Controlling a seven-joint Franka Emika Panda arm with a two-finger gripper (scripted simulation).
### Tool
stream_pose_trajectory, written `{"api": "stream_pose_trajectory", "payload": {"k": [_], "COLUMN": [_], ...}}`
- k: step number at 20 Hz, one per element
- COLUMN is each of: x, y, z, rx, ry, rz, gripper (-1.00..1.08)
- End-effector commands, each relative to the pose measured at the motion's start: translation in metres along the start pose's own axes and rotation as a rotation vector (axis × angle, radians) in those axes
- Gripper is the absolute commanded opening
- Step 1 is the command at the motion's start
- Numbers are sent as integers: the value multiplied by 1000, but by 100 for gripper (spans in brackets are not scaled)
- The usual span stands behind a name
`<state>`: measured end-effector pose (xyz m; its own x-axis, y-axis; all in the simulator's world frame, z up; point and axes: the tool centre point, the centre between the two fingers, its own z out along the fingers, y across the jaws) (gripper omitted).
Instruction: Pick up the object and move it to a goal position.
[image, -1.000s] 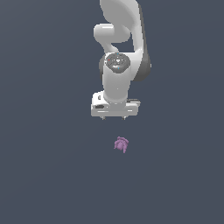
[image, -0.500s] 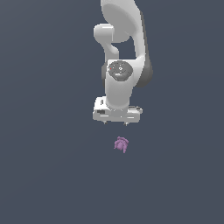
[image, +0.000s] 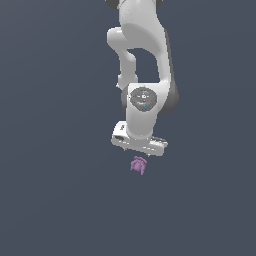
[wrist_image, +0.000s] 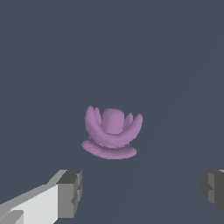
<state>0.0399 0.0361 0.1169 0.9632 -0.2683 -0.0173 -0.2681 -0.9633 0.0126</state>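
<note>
A white Franka Panda arm (image: 142, 65) reaches down from the top of the exterior view over a plain dark slate-grey floor (image: 55, 200), its wrist housing carrying a round grey badge with small coloured marks. At the arm's lower end sits the broad white gripper (image: 141, 151), its body slightly tilted so that the side toward the exterior view's left stands a little higher than the side toward the exterior view's right. Just below the gripper, and a touch toward the exterior view's left of its middle, lies the object (image: 138, 164): a small purple-mauve lump, much smaller than the gripper above it. The wrist view shows its form more clearly: the object (wrist_image: 112, 131) has a flat rounded base, a blunt central knob, and curved petal-like nubs rising around that knob. It rests on the floor (wrist_image: 166, 65) with nothing touching it. In the same view the two grey pads (wrist_image: 70, 193) of the gripper (wrist_image: 142, 190) stand wide apart at either side, one on a white finger, the other only partly in frame; the jaws are released and hold nothing, and the object lies beyond the gap between them, clear of both pads.
</note>
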Motion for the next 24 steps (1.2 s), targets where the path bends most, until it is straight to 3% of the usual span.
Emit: {"api": "stream_pose_trajectory", "payload": {"k": [1,10,18,24], "x": [6,17,18,18], "y": [-6,-19,-21,-21], "z": [8,25,30,57], "rx": [4,13,13,14], "ry": [6,15,15,16], "rz": [50,148,154,157], "gripper": [100,100,100,100]}}
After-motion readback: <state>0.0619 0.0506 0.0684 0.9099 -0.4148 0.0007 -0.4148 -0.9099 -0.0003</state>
